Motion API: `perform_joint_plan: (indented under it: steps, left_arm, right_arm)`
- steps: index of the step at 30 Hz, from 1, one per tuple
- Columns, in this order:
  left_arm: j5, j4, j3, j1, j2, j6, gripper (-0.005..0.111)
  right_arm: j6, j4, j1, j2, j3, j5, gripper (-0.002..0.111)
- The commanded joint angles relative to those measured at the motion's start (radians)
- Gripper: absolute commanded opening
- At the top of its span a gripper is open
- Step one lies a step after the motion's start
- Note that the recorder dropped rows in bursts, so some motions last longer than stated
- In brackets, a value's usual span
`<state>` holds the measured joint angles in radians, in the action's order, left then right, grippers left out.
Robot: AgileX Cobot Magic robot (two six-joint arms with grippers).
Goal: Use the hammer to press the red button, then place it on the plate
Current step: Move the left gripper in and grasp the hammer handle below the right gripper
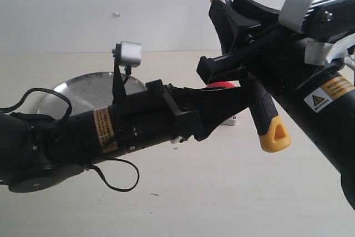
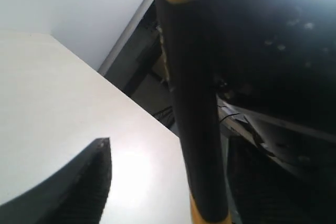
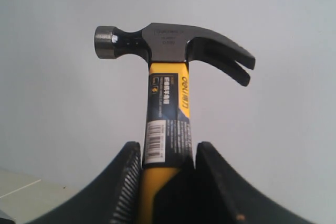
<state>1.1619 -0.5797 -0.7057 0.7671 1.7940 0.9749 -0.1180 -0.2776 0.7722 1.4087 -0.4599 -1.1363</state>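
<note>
In the exterior view, we see the small claw hammer with a yellow shaft, black rubbery grip and yellow looped end (image 1: 262, 106) held clear of the pale, matt worktop (image 1: 222, 192). It slants down from the top edge, and its head is out of the picture. The right jaws, of black moulded plastic, are clamped on the shaft above the grip. The left jaws reach in from the left, near the lower grip; from here we cannot tell how they stand. Behind them shows a sliver of the glossy red dome button on a light-grey square base (image 1: 222, 85), resting on the worktop. Farther left lies the large round silver metal plate (image 1: 83, 90), shiny and partly hidden by the black left arm (image 1: 83, 131). A plain white wall (image 1: 83, 9) stands behind.

In the left wrist view, the hammer's smooth black grip (image 2: 195, 129) runs between the left jaws, which stand apart. One ribbed black finger (image 2: 84, 187) is clear of the grip, with bare white worktop between them. Past the worktop's edge we see a grey wall and dark, blurred shapes.

In the right wrist view, the hammer (image 3: 165, 103) stands upright. Its dark steel head has a polished round face and a split claw, and the yellow shaft carries a black label and a barcode sticker. The right jaws press their ribbed pads on both sides of the shaft. A plain pale-grey wall fills the background, and a corner of the worktop shows.
</note>
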Motion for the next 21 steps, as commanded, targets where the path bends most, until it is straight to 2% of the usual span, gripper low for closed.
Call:
perform_joint_plan:
  steps: [1, 8, 11, 17, 21]
  left_arm:
    - [-0.034, 0.086, -0.004, 0.038, -0.002, -0.041, 0.062]
    - [-0.032, 0.132, -0.004, 0.085, -0.002, -0.055, 0.062]
    - [-0.034, 0.208, -0.016, 0.119, -0.002, -0.088, 0.062]
    - [-0.160, 0.210, -0.103, 0.151, -0.002, -0.094, 0.062]
    - [-0.184, 0.218, -0.134, 0.154, -0.002, -0.098, 0.062]
  right_arm:
    - [-0.001, 0.014, 0.002, -0.017, -0.016, -0.085, 0.000]
    - [-0.001, 0.014, 0.002, -0.017, -0.016, -0.085, 0.000]
    - [-0.001, 0.014, 0.002, -0.017, -0.016, -0.085, 0.000]
    - [-0.001, 0.014, 0.002, -0.017, -0.016, -0.085, 0.000]
    - [0.002, 0.014, 0.002, -0.017, -0.016, -0.085, 0.000]
